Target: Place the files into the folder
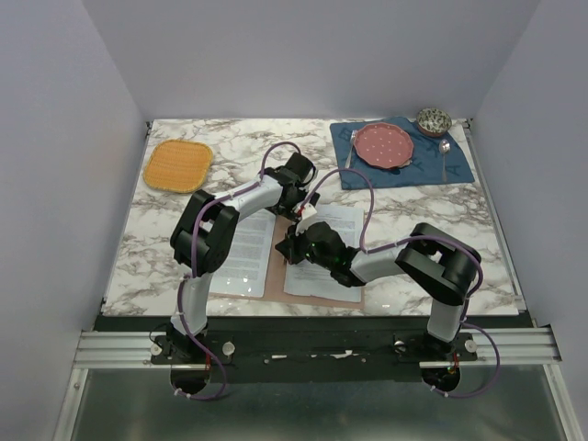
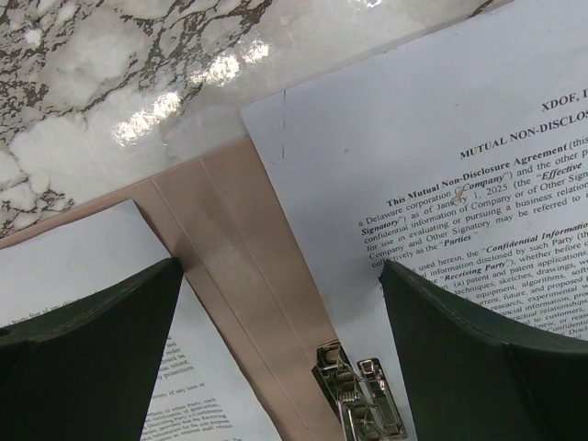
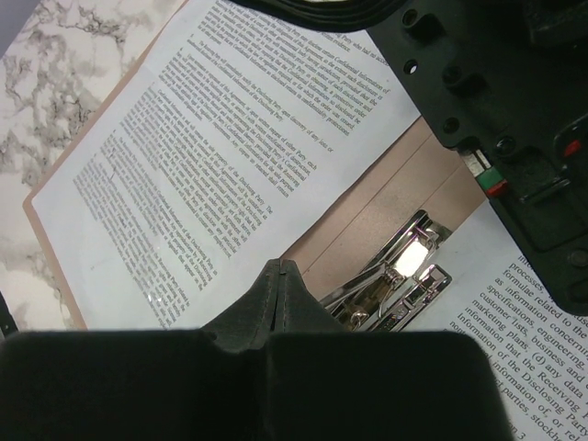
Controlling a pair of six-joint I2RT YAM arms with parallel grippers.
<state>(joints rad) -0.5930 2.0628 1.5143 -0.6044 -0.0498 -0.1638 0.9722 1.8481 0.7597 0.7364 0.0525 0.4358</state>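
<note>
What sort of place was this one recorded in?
Probably a staged test booth, not a real office: plain white walls box in a marble-look table, robot arms are bolted to a metal rail, and a blue mat with a plate shares the table with a folder.

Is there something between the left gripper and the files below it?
Nothing visible. The open left gripper hangs over the bare spine of the folder, with a file on each side. The clip lies on the spine.

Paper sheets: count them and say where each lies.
2. One sheet lies on the open folder's left half, the other sheet on its right half. Any stacked beneath would not show.
</note>
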